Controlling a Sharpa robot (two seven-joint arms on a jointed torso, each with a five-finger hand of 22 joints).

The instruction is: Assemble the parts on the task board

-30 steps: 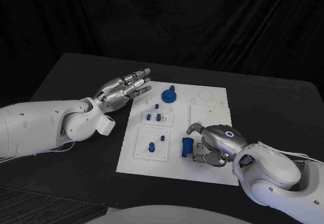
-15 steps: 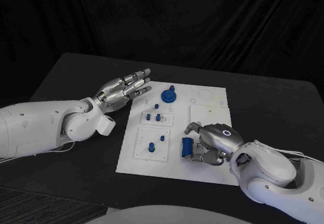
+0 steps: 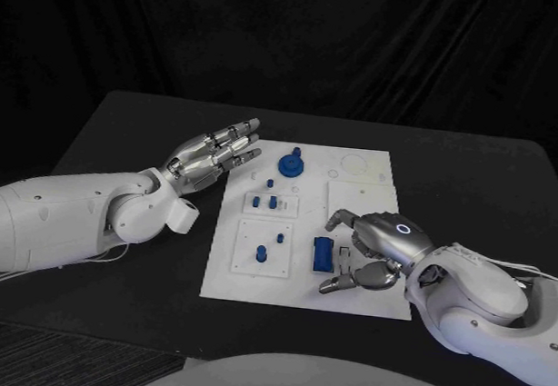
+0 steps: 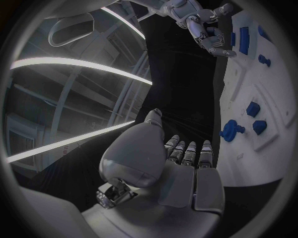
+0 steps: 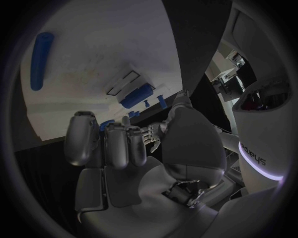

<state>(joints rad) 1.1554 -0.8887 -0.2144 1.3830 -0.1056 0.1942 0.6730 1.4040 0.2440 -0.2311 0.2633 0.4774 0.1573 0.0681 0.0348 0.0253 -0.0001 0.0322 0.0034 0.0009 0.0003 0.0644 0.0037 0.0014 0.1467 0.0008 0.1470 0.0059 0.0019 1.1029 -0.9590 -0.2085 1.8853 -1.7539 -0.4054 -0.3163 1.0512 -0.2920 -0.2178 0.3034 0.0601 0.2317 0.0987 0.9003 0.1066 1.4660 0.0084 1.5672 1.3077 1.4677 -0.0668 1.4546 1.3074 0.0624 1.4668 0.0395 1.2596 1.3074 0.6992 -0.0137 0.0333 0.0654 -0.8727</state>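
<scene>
The white task board [image 3: 358,200] lies mid-table. A long blue part [image 3: 321,254] lies flat on its near half, also seen in the right wrist view [image 5: 42,59]. My right hand [image 3: 371,252] hovers just right of that part with fingers curved and spread, holding nothing. A round blue part [image 3: 290,165] stands near the far edge, two small ones [image 3: 269,201] sit in a recess, and another [image 3: 261,253] stands to the left of the long part. My left hand [image 3: 214,156] is open, palm sideways, beside the board's far left edge, and shows from behind [image 4: 183,163].
The black table [image 3: 490,184] runs on past the board to the right and the far side. My left forearm [image 3: 80,217] lies across the table's left part. The board's right half [image 3: 367,169] carries the long blue part and pale empty recesses.
My right hand has drawn back to the right and let go of the long blue part, which stays on the board. The left hand has not moved.
</scene>
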